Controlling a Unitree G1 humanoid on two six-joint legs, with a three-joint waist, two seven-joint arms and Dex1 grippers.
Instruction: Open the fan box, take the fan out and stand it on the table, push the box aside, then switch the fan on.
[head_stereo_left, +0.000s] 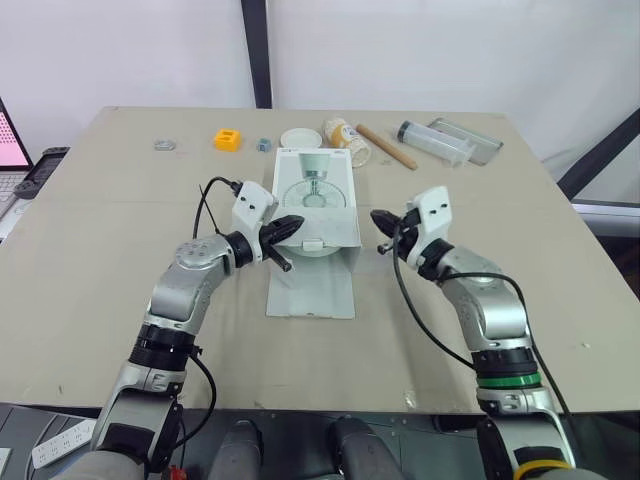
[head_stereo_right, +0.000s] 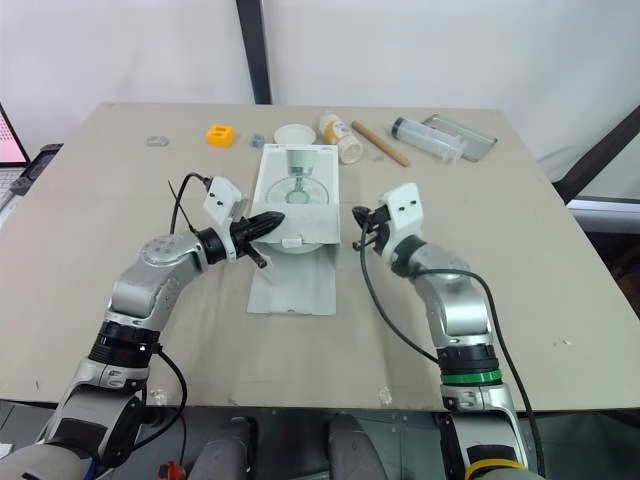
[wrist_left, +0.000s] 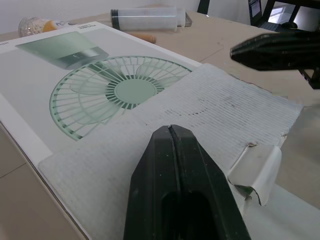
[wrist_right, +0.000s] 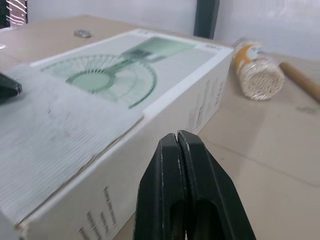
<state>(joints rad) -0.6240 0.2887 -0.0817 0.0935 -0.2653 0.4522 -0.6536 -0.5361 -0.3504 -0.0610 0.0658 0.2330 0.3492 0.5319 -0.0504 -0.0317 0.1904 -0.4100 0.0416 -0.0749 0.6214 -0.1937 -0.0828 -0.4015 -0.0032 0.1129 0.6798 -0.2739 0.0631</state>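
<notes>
Mid-desk sits the fan box (head_stereo_left: 315, 200), lying flat with a white flap (head_stereo_left: 312, 288) folded out onto the desk (head_stereo_left: 120, 260) at its 6 o'clock. The fan is judged to be inside, so the box is only part opened. Left end effector (head_stereo_left: 288, 228) hangs over the box's 7 o'clock corner, fingers pressed together. Right end effector (head_stereo_left: 382, 220) is just beside the box wall at 4 o'clock, also pressed together and holding nothing. Risk: shut fingers can only nudge, so a push at the cardboard would likely slide the light box instead of lifting anything. It could skid toward the bottle (head_stereo_left: 340, 133) and wooden stick (head_stereo_left: 385, 146) near its 12 o'clock. A lopsided push from one side could also spin it. Left wrist view adds a ribbed cardboard panel (wrist_left: 210, 110) lying over the near half of the printed top, plus a curled tab (wrist_left: 255, 167) at its edge that could tear or crumple if jabbed. Right wrist view adds the box's side wall (wrist_right: 190, 115), upright and apart from the fingertips.
</notes>
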